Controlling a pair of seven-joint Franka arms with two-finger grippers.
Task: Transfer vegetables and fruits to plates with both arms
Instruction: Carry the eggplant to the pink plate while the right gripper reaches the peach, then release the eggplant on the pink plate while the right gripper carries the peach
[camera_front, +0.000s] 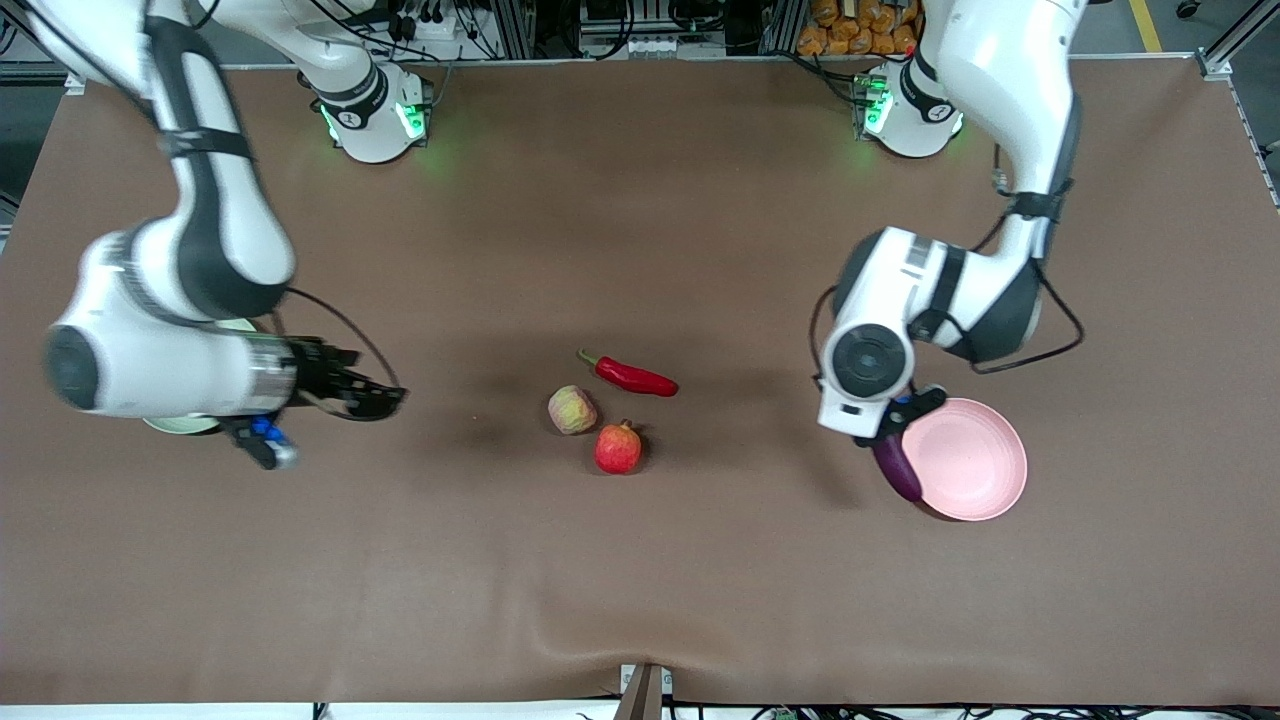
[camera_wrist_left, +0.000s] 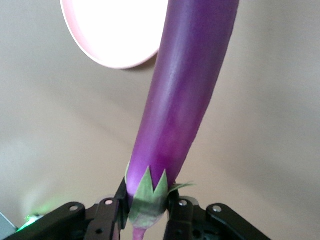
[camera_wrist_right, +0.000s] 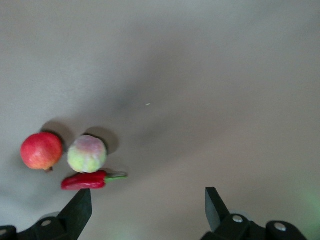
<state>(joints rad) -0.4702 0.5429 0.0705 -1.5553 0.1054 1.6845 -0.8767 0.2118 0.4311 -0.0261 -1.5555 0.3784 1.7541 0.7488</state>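
Brown cloth-covered table (camera_front: 640, 200) under two white arms, green-lit bases along its robot edge, cluttered racks above.

Toward the right arm's end: pale green plate (camera_front: 180, 425), mostly hidden beneath the right arm's forearm, only slivers showing. Right gripper (camera_front: 375, 398) up in the air over bare cloth between that plate and the produce, fingers (camera_wrist_right: 80, 210) spread wide, nothing between them.

Mid-table, a tight cluster of three. Red chili pepper (camera_front: 632, 376) with green stem, farthest from the front camera. Pale yellow-green fruit (camera_front: 572, 410) blushed pink, just beside the pepper and nearer the camera. Red pomegranate-like fruit (camera_front: 618, 448) with a small crown tip, nearest the camera, just beside the pale fruit. All three lying on the cloth, apart from either gripper.

Toward the left arm's end: left gripper (camera_front: 890, 428) over the edge of the pale pink plate (camera_front: 970, 465), fingers (camera_wrist_left: 176, 205) clamped on the stem end of the purple eggplant (camera_front: 897, 468). Eggplant hanging lengthwise from the grip, its body over the plate's rim on the side toward the produce. Pink plate otherwise bare.
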